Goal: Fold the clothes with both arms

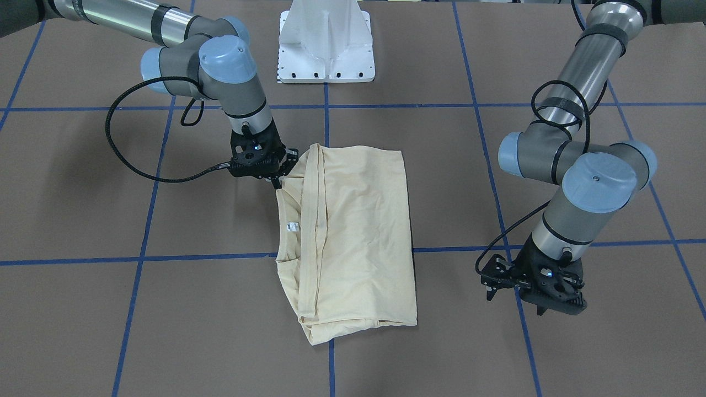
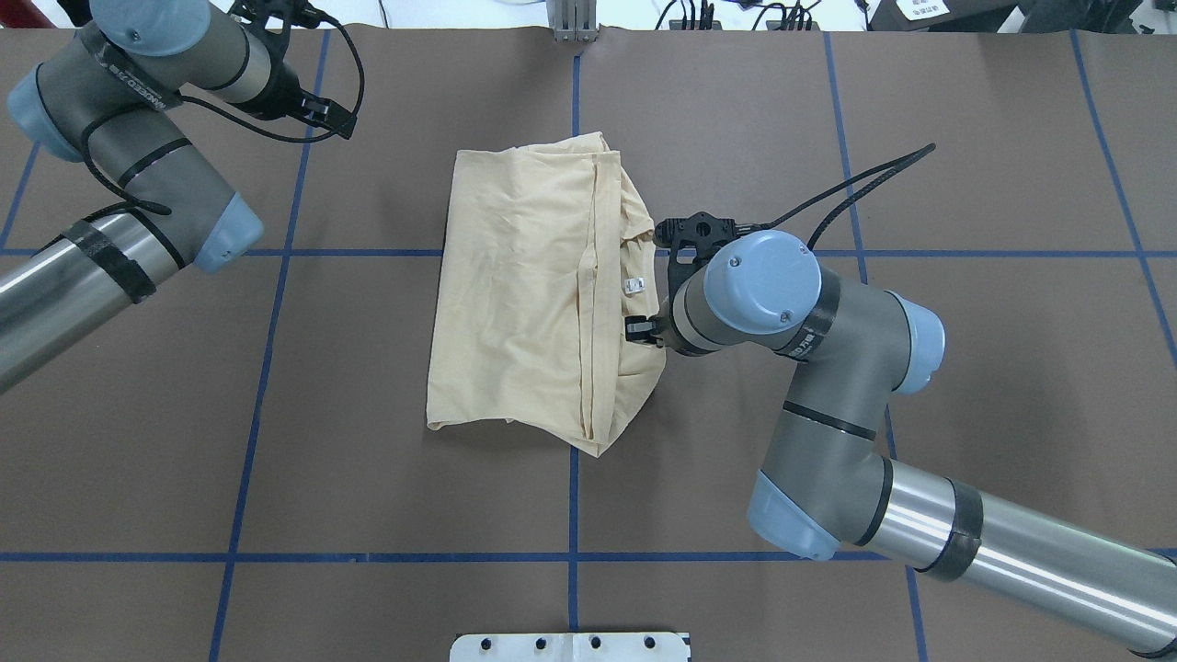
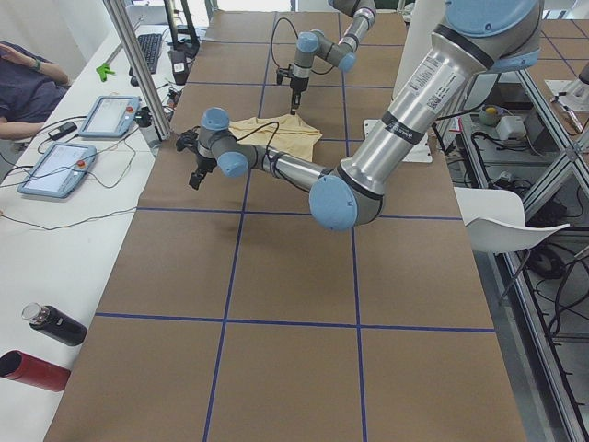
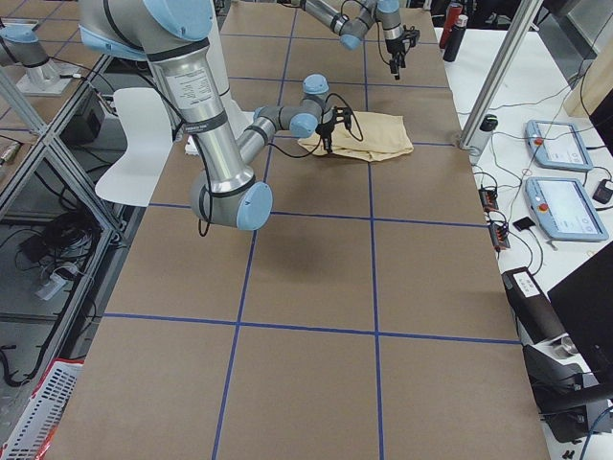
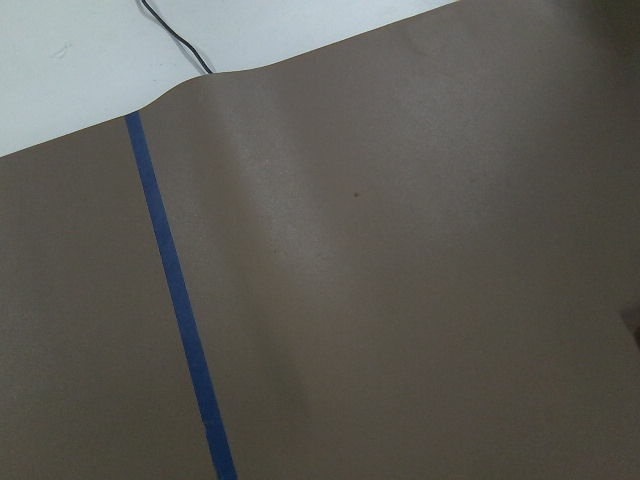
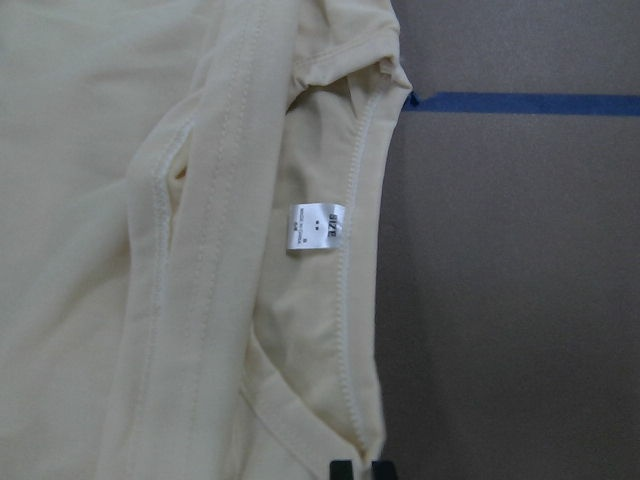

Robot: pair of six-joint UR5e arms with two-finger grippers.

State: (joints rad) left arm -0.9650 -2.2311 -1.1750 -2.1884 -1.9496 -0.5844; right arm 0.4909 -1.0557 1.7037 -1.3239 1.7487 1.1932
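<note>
The pale cream T-shirt [image 1: 358, 231] [image 2: 524, 285] lies folded into a rough rectangle at the table's middle, plain side up. Its neck opening with the small white label [image 6: 315, 228] [image 1: 292, 226] is on the robot's right side. My right gripper [image 1: 282, 173] [image 2: 637, 327] is down at the shirt's neckline edge. In the right wrist view its two tips [image 6: 360, 468] sit close together on the collar seam, shut on the fabric. My left gripper [image 1: 514, 300] [image 2: 322, 110] hovers open over bare table, well clear of the shirt and holding nothing.
The white pedestal base [image 1: 326, 44] stands at the robot's side of the table. Blue tape lines [image 5: 180, 300] grid the brown surface. Beyond the far edge a white side table holds two tablets [image 3: 55, 170], two bottles [image 3: 41, 345] and a seated person's arm [image 3: 28, 69].
</note>
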